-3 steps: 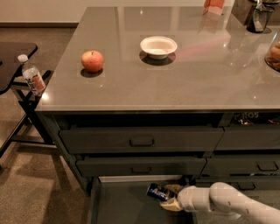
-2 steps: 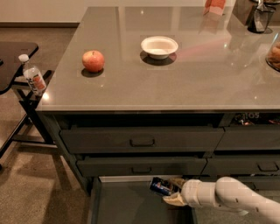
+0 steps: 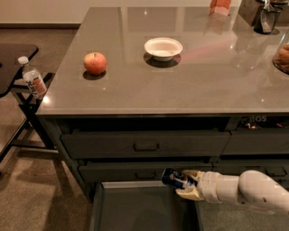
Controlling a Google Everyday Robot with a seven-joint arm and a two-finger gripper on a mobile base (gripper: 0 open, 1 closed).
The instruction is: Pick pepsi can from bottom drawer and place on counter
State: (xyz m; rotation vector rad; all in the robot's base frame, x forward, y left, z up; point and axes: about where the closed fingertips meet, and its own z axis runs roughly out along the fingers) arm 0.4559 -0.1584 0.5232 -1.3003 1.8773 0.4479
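The pepsi can (image 3: 174, 178) is blue with a white-red band and lies sideways in my gripper (image 3: 186, 185), held just above the open bottom drawer (image 3: 135, 210) near its back edge. My gripper is shut on the can; its pale fingers (image 3: 189, 195) wrap it from the right, and my white arm (image 3: 244, 190) comes in from the lower right. The grey counter (image 3: 180, 85) spreads above the dark drawers.
On the counter stand a red apple (image 3: 95, 63), a white bowl (image 3: 163, 47), an orange package (image 3: 220, 6) and a dark container (image 3: 264, 17) at the back right. A clear bottle with orange label (image 3: 33, 79) sits on a black side table (image 3: 13, 58) at the left.
My gripper has risen with the can, from low inside the drawer up to the drawer's back edge, and shifted slightly right.
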